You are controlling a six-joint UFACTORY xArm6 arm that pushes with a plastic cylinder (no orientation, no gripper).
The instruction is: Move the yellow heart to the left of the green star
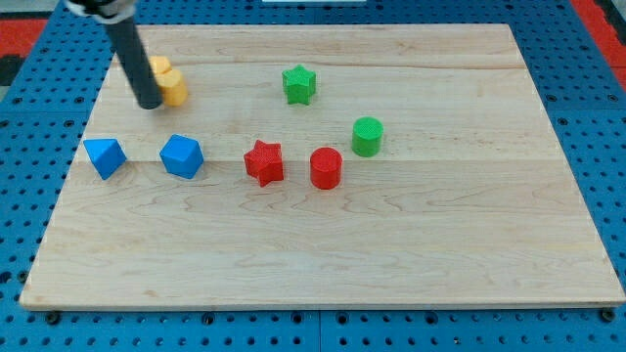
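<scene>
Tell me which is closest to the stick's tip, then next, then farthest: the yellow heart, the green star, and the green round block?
From my tip, at the view's upper left:
1. Yellow heart, right beside the tip.
2. Green star, toward the view's top middle.
3. Green cylinder, farthest, to the view's right.

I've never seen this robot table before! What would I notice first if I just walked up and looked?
Probably the dark rod coming down at the view's top left, with my tip right against the yellow heart. Next, the bright row across the middle: a blue triangular block, a blue hexagonal block, a red star and a red cylinder. A green star sits behind the row, and a green cylinder sits further right.
</scene>
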